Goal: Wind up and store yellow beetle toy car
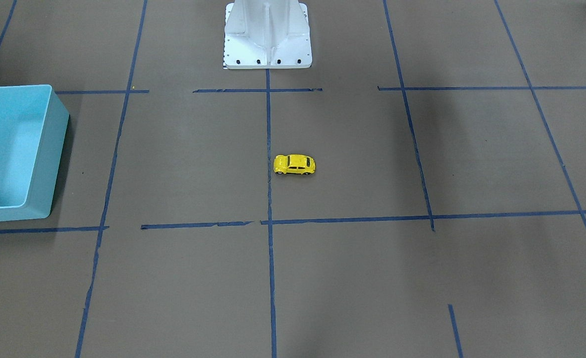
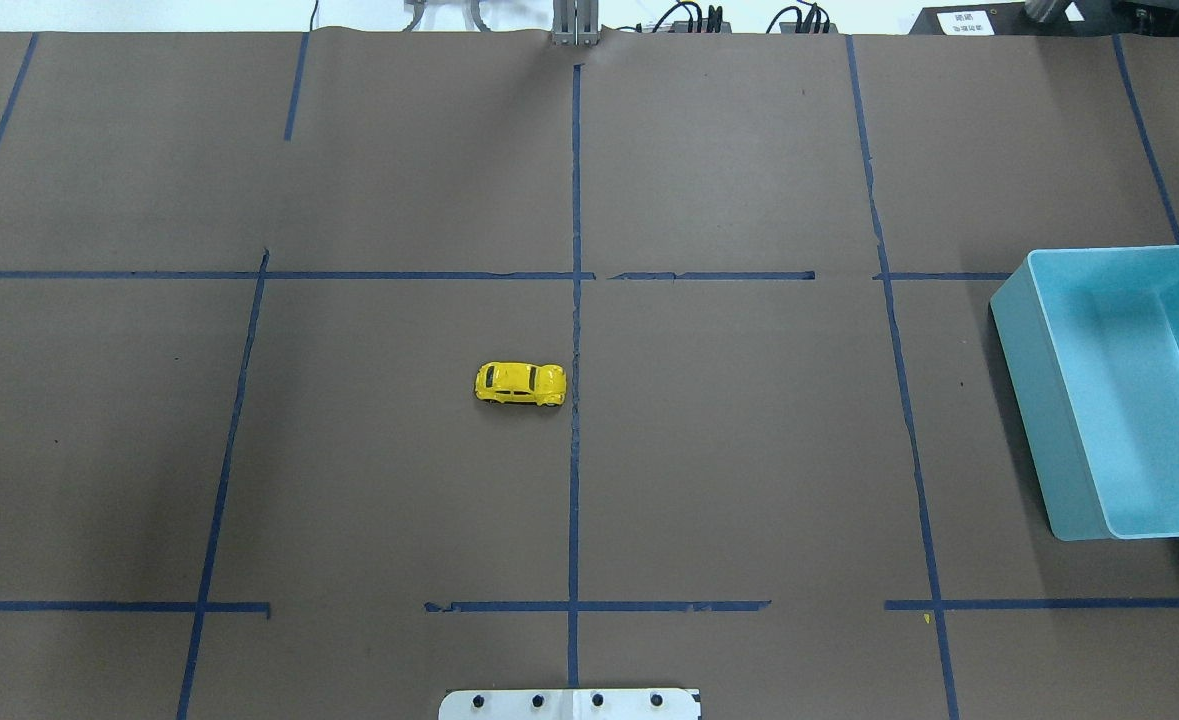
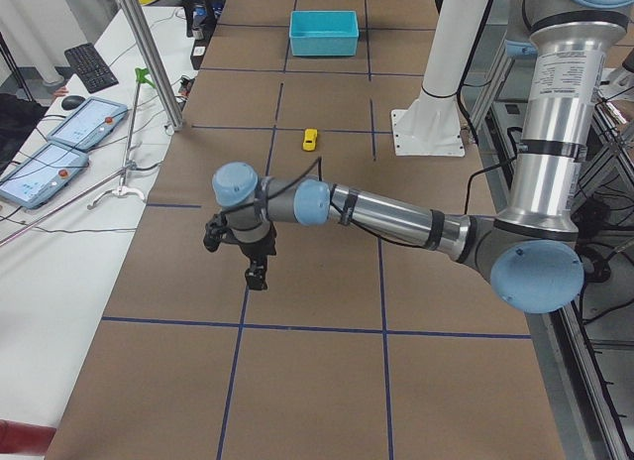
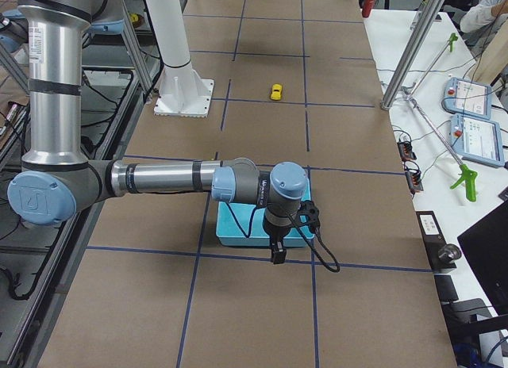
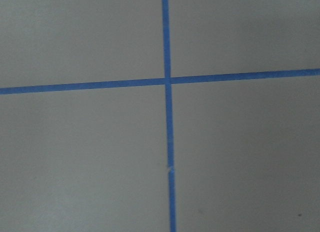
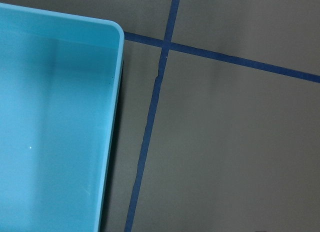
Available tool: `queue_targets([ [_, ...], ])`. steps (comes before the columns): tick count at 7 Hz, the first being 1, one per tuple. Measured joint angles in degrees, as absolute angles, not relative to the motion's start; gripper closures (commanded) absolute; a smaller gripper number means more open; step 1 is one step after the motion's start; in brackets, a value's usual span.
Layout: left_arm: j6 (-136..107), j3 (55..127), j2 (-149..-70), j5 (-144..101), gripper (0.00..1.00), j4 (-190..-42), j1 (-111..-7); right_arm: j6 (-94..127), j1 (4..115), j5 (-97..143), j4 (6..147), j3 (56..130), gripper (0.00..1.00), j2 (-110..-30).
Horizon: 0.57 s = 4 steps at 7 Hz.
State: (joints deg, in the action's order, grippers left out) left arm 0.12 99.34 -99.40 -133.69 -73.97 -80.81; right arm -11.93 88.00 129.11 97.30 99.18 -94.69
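The yellow beetle toy car [image 1: 294, 164] stands on its wheels near the middle of the brown table, beside a blue tape line; it also shows in the overhead view [image 2: 520, 383] and both side views [image 3: 310, 139] [image 4: 276, 91]. The light-blue bin [image 2: 1034, 400] is open and empty at the table's right end. My left gripper [image 3: 256, 277] hangs above the table's left end, far from the car. My right gripper [image 4: 278, 253] hangs over the bin's outer edge [image 6: 117, 92]. Each shows in the side view from its own end, but I cannot tell if they are open or shut.
The white arm base [image 1: 268, 44] stands at the robot's edge of the table. Blue tape lines [image 5: 167, 82] divide the brown surface. Tablets, cables and a pole [image 3: 149, 63] sit on the side bench beyond the table.
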Motion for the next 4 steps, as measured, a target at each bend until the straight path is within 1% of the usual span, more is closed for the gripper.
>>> queue_targets([
  [2,0.94,102.28,-110.60,-132.78,0.00,-67.58,-72.63,-11.93,87.99,129.11,97.30,99.21,0.00,-94.68],
  [4,5.73,105.03,-118.47,-127.92,0.00,-68.82,-62.99,-11.88,87.98,129.11,97.30,99.10,0.00,-94.70],
])
